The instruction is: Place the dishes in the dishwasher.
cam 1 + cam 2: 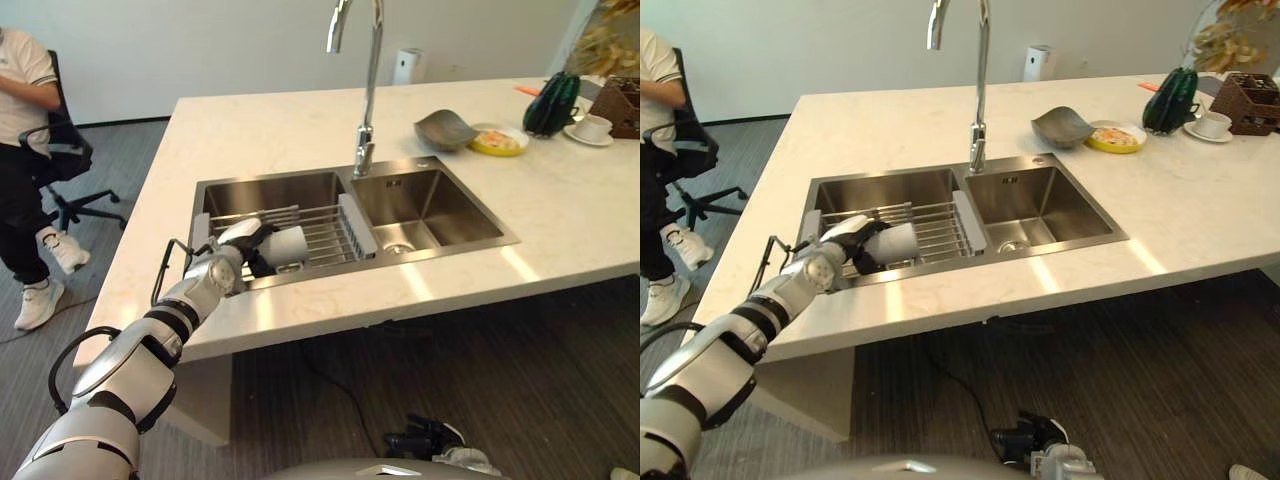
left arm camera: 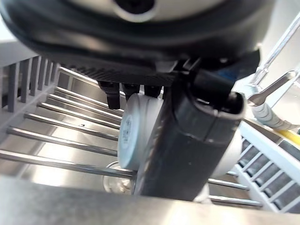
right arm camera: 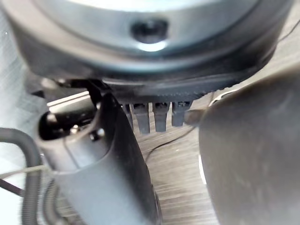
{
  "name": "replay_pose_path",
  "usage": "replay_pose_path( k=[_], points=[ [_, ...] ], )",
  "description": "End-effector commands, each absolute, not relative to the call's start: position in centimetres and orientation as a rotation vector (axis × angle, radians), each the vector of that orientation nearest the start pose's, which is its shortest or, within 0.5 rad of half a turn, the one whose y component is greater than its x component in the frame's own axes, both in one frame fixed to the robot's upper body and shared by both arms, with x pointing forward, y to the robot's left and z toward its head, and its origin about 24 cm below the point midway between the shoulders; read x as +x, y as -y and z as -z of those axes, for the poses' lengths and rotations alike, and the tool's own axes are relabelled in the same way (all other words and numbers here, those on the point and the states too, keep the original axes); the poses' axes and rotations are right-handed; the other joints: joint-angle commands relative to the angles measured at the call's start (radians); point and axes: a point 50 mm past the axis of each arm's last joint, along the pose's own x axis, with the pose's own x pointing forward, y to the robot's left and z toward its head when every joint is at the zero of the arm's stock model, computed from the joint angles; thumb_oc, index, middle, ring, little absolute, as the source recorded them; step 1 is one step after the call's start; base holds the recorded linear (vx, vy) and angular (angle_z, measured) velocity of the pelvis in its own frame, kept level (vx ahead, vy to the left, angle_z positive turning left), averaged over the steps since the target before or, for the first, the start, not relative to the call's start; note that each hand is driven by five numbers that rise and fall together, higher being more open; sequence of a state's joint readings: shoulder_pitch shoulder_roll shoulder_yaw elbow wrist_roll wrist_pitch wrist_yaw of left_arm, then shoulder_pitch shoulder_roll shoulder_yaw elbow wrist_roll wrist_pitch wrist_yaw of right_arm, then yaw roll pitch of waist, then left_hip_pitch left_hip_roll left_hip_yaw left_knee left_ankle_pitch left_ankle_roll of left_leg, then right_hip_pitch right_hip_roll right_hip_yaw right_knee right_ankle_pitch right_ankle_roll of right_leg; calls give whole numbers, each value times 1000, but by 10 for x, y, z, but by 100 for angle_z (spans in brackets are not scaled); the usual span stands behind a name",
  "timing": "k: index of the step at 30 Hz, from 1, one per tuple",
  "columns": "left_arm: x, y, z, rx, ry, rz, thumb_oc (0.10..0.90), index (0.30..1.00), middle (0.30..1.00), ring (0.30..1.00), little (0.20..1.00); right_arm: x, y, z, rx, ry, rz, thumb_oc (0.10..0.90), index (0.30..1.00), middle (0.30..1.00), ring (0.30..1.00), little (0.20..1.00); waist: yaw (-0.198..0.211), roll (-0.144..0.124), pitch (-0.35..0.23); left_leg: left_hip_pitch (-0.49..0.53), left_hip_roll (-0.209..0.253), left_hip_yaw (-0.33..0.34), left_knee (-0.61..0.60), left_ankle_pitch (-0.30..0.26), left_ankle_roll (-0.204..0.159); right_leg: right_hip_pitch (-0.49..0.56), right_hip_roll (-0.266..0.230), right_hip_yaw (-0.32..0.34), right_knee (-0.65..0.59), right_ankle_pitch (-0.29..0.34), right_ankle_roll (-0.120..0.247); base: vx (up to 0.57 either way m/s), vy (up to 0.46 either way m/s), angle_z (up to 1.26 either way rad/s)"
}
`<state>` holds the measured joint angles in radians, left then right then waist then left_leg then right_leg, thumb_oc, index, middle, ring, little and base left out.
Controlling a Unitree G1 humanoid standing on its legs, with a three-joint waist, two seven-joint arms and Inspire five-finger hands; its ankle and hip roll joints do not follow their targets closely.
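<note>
Over the steel sink point(image 1: 300, 192), left hand point(image 1: 243, 247) open round a white cup point(image 1: 290, 244) lying on the wire rack point(image 1: 325, 232), rim liable to snag those bars and slip; right hand point(image 3: 108, 154) idle, fingers relaxed.

The left robot hand point(image 1: 243, 243) hides part of the white cup point(image 1: 288, 244) on the sink rack point(image 1: 320, 232). The seated person point(image 1: 20, 150), well apart from the sink point(image 1: 420, 205), is cut off by the edge.

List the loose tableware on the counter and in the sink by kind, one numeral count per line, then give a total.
White cup, on its side by the left hand over the sink rack: 1
Grey bowl: 1
Yellow plate: 1
Cup on saucer: 1
Total: 4
</note>
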<state>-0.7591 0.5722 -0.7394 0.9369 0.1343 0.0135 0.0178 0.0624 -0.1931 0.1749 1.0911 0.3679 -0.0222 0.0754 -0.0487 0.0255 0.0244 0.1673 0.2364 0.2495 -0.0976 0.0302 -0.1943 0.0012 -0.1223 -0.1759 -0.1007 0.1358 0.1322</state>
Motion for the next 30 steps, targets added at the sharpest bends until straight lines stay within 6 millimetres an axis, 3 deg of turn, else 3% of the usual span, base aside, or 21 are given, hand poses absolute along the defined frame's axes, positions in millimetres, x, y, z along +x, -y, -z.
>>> replay_pose_path(
  k=[1, 7, 8, 12, 17, 23, 25, 27, 30],
  points=[
    [404, -201, -131, 1222, -83, 111, 800, 900, 900, 900, 900, 69, 222, 166, 24, -1234, 129, 800, 900, 900, 900, 900, -21, 60, 74, -12, -21, -45, 10, -34, 28, 45, -65, -54, 13, -64, 96, -14, 16, -13],
    [413, -191, -136, 1246, -113, 104, 800, 900, 900, 900, 900, 75, 225, 167, 6, -1269, 148, 800, 900, 900, 900, 900, -35, 65, 83, -18, -32, -35, 10, -36, 31, 28, -71, -48, 13, -53, 102, -6, 9, -4],
    [414, -187, -139, 1262, -101, 110, 400, 300, 300, 300, 300, 75, 226, 167, 3, -1271, 151, 800, 900, 900, 900, 900, -36, 66, 85, -20, -33, -34, 10, -36, 32, 25, -72, -45, 13, -52, 103, -26, 19, -4],
    [416, -179, -146, 1306, -50, 129, 400, 300, 300, 300, 300, 74, 229, 166, 3, -1272, 162, 800, 900, 900, 900, 900, -39, 66, 87, -22, -36, -31, 10, -38, 33, 21, -75, -46, 13, -50, 105, -3, 3, -1],
    [413, -160, -166, 1353, 157, 150, 400, 300, 300, 300, 300, 75, 233, 165, -5, -1249, 182, 800, 900, 900, 900, 900, -36, 63, 89, -24, -38, -36, 10, -39, 33, 25, -80, -55, 13, -51, 107, 0, 0, 0],
    [406, -159, -174, 1343, 271, 136, 400, 300, 300, 300, 300, 76, 233, 164, 4, -1224, 196, 800, 900, 900, 900, 900, -28, 60, 86, -25, -38, -45, 10, -38, 33, 36, -81, -67, 13, -55, 107, 0, 0, 0],
    [393, -155, -190, 1224, 432, 102, 400, 300, 300, 300, 300, 72, 230, 165, 25, -1215, 209, 800, 900, 900, 900, 900, -15, 53, 83, -29, -37, -62, 10, -35, 32, 47, -78, -77, 13, -63, 102, -8, -40, 1],
    [388, -154, -190, 1180, 458, 103, 400, 300, 300, 300, 300, 69, 230, 165, 26, -1215, 213, 800, 900, 900, 900, 900, -15, 51, 80, -32, -34, -73, 10, -32, 30, 53, -76, -85, 13, -68, 100, 4, -46, 6],
    [369, -143, -203, 970, 578, 123, 400, 300, 300, 300, 300, 65, 230, 166, 37, -1220, 228, 800, 900, 900, 900, 900, 12, 48, 72, -51, -18, -112, 10, -10, 18, 77, -63, -115, 13, -88, 84, 5, -91, 21]
  ],
)
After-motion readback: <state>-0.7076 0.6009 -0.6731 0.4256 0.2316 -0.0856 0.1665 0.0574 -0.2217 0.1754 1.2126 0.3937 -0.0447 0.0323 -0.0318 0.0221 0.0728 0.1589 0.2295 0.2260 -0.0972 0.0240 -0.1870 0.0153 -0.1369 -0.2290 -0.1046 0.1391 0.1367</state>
